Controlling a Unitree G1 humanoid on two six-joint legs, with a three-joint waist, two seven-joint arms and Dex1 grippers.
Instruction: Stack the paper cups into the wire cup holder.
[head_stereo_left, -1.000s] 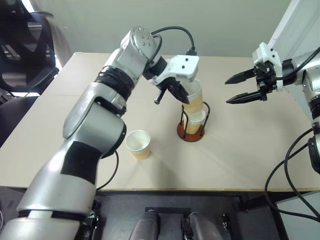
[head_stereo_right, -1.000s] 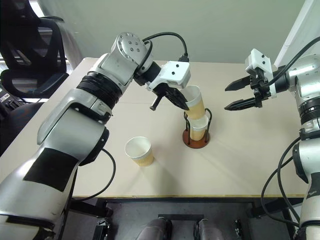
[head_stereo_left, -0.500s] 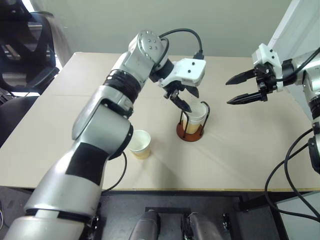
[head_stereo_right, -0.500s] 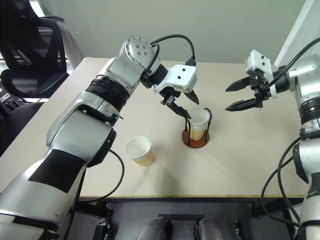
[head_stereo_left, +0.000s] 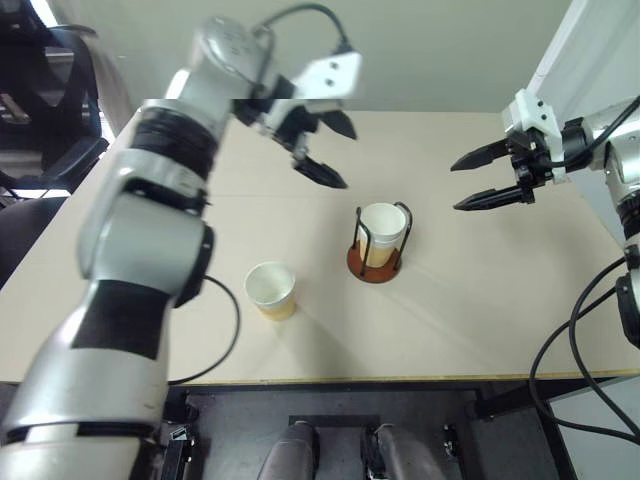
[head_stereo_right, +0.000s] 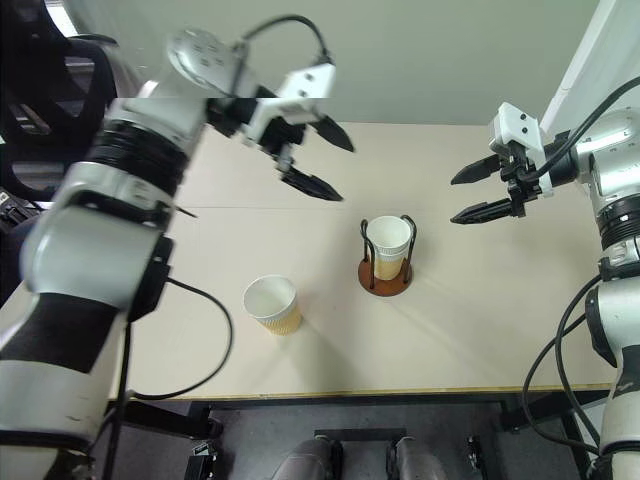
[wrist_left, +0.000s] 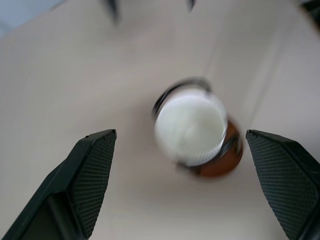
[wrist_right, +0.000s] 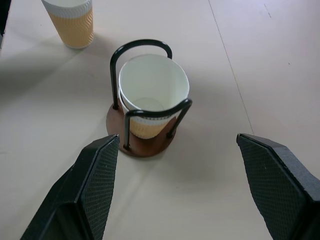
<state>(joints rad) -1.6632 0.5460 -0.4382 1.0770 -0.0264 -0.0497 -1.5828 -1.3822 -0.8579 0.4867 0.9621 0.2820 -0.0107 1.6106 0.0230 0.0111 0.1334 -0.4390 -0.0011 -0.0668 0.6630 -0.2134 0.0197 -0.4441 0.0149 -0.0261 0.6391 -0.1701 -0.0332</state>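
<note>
Left gripper (head_stereo_left: 330, 152) fingers are hanging spread and empty, but I'd have to move over to the loose cup (head_stereo_left: 271, 290) before pinching its rim.

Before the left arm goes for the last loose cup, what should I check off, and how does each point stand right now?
1. Left pincer open and holding nothing: ok.
2. Stacked cups seated inside the holder, upright: ok.
3. Whether more than two cups are nested there: cannot tell.
4. Loose cup upright on the table, mouth up, apart from the holder: ok.
5. Right pincer open, off to the holder's side, not over the loose cup: ok.
6. Left pincer lined up above the loose cup: not ok; it hangs beyond the holder.
</note>
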